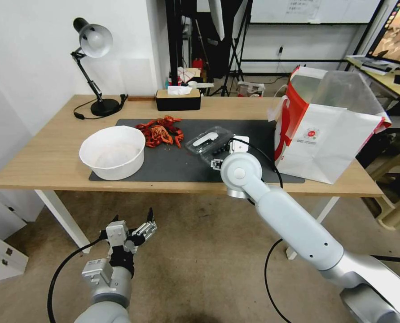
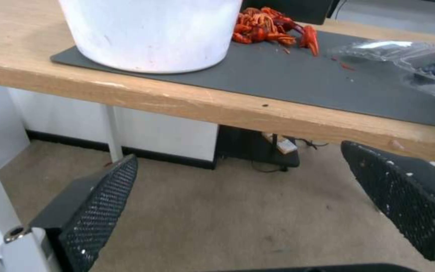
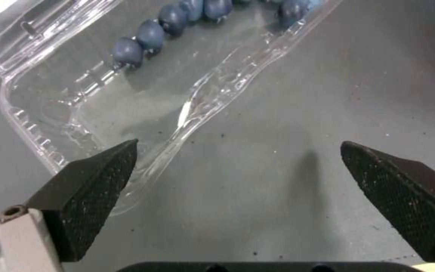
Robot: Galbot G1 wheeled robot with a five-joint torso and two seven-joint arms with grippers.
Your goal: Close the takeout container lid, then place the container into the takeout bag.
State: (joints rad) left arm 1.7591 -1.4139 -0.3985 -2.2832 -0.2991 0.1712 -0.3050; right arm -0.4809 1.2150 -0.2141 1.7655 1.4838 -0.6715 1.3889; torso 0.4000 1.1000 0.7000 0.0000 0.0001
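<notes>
The takeout container (image 1: 215, 150) lies on the dark mat, a clear clamshell with its lid (image 1: 205, 138) folded open flat beside the berry tray. Dark blue berries (image 3: 149, 34) sit in the tray (image 3: 127, 102). My right gripper (image 3: 238, 145) is open just above the mat at the tray's near corner; one finger (image 3: 94, 181) overlaps the tray's rim, the other stands over bare mat. The takeout bag (image 1: 325, 134) stands open at the table's right end. My left gripper (image 1: 133, 215) hangs open below the table's front edge, holding nothing.
A large white bowl (image 1: 113, 152) stands on the left of the mat (image 1: 182, 168), with a pile of red crayfish (image 1: 160, 131) behind it. A black tissue box (image 1: 178, 99) and a desk lamp (image 1: 94, 42) are at the back.
</notes>
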